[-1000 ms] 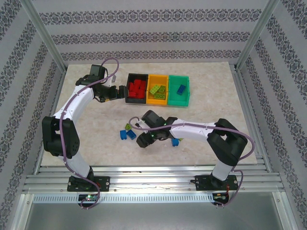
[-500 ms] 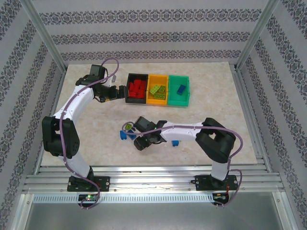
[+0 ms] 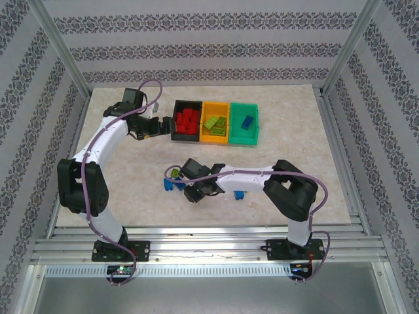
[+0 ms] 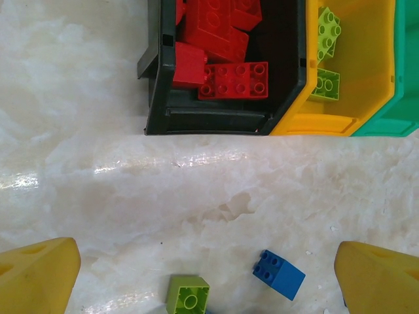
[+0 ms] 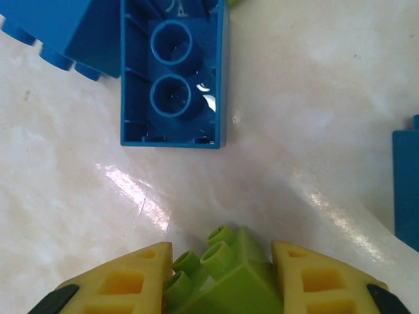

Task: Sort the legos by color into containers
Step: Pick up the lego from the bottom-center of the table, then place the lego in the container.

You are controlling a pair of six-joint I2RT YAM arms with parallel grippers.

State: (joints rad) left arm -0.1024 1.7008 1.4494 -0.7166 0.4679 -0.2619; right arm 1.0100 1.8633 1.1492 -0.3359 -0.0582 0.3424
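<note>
One lego (image 5: pixel 230 282) (lime) in right gripper (image 5: pixel 221 269)

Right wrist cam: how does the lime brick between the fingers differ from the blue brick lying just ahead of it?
The lime brick sits between the right gripper's fingers, touching both; the blue brick lies free on the table. The lime brick shows its studs; the blue brick lies flipped, hollow underside with two round tubes facing the camera. Colour: lime against blue. Both are small plastic bricks.

containers (image 3: pixel 215 139) in a row behind, loose legos (image 3: pixel 170 186) nearer on table (image 3: pixel 294 131)
</note>
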